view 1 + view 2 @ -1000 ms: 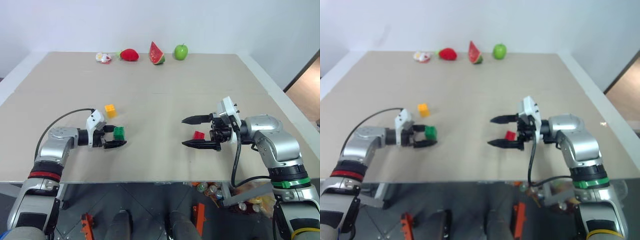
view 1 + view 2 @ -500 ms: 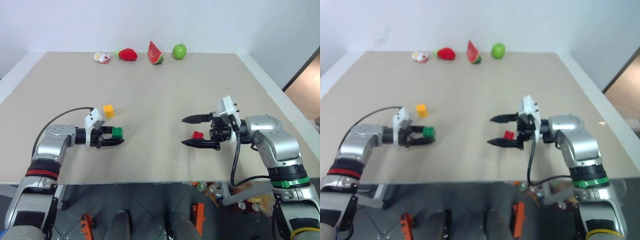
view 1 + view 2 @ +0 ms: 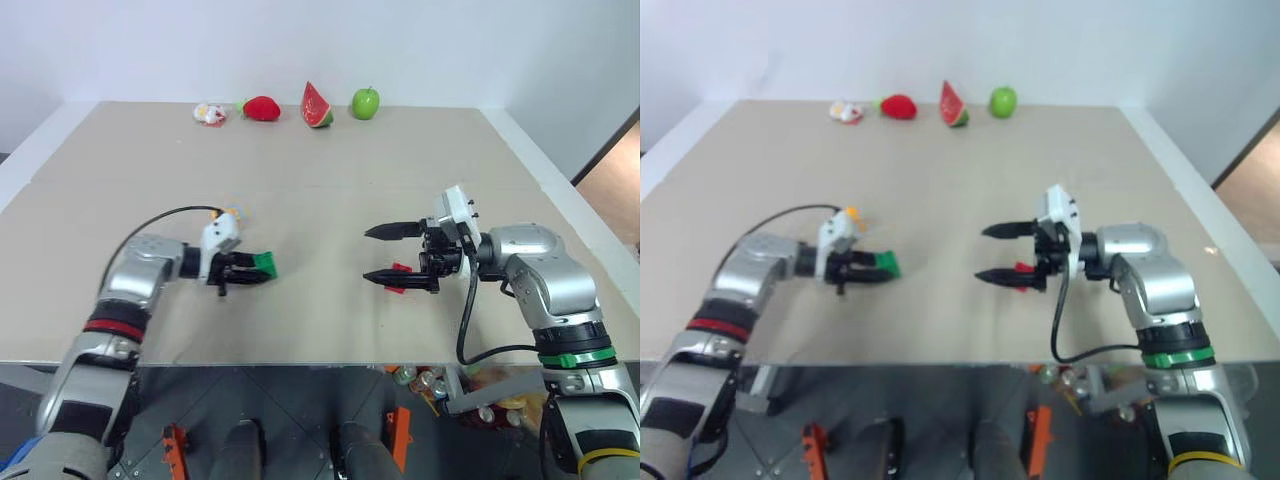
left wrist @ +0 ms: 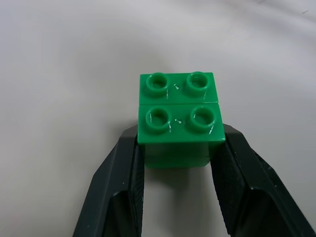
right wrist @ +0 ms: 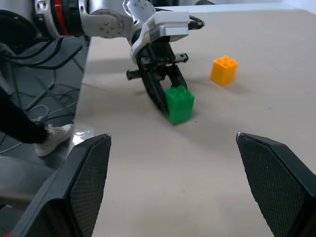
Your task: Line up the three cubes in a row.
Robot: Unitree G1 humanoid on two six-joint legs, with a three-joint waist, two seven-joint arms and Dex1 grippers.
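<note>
Your left gripper [image 3: 258, 270] fingers are clamping the green cube [image 4: 178, 117]; your right gripper [image 3: 387, 253] fingers are gaping above the red cube [image 3: 399, 268].

Both eye views look fwd and down from the head over the worktop [image 3: 330, 170], sharing the whole scene from near edge to far wall. Left wrist cam sits very close, looking along its jaws onto the green cube [image 4: 178, 118]. Right wrist cam looks low across the worktop toward the left gripper [image 5: 165, 94], sharing that cube w/ the left wrist view.
</note>
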